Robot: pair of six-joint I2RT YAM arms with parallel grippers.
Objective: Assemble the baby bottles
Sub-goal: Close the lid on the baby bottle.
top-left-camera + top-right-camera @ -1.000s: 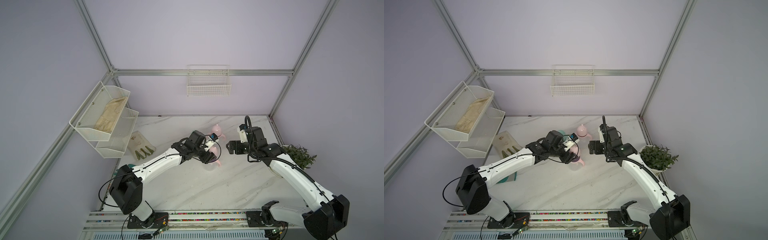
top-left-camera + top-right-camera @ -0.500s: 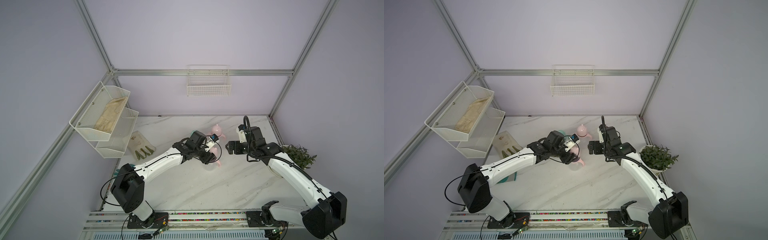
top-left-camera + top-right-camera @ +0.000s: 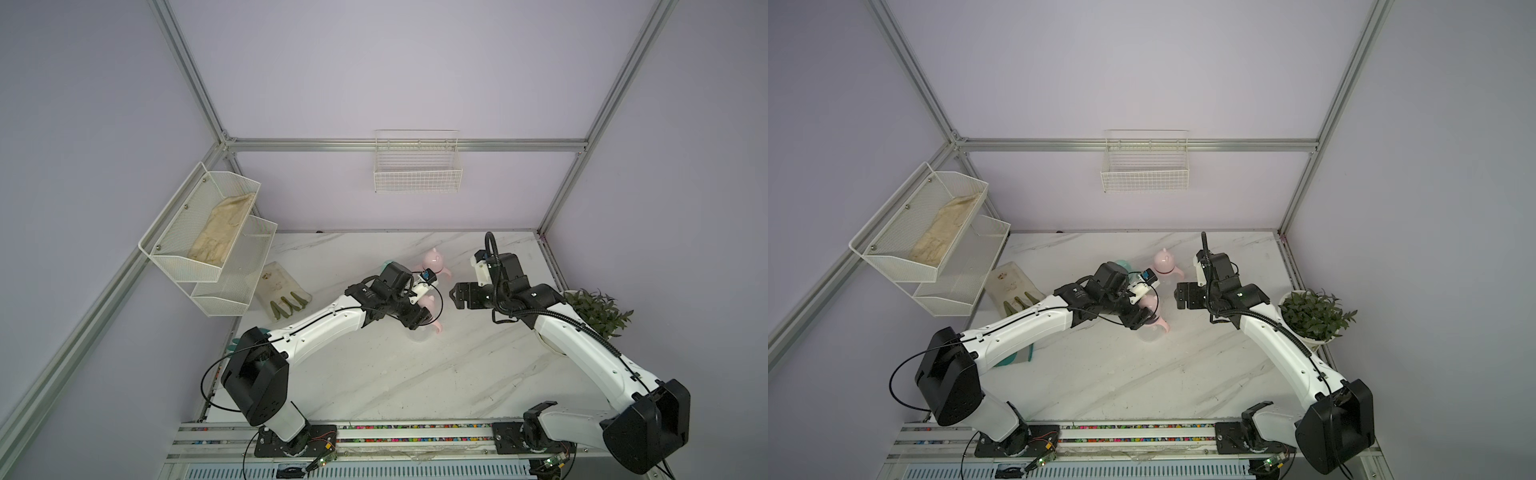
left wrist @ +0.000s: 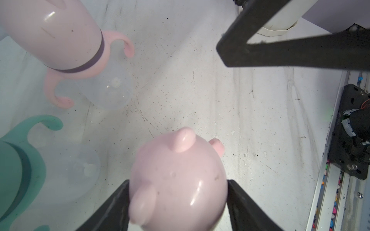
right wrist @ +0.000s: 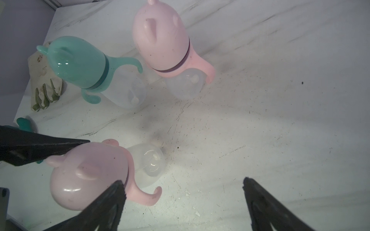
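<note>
Here the left gripper point(image 4: 177, 182) flanks a pink bottle point(image 5: 88, 172) by its cap at the middle of the table point(image 3: 374, 374), clamped or slack I cannot tell, arm stretched from the near edge. The right gripper point(image 5: 182, 182) hangs spread, empty, alongside. Three bottles stand: it, a second pink bottle point(image 5: 162, 38) and a mint bottle point(image 5: 78, 62), both nearer the far edge.

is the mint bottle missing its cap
No, the mint bottle stands on the table with its mint eared cap on.
</note>
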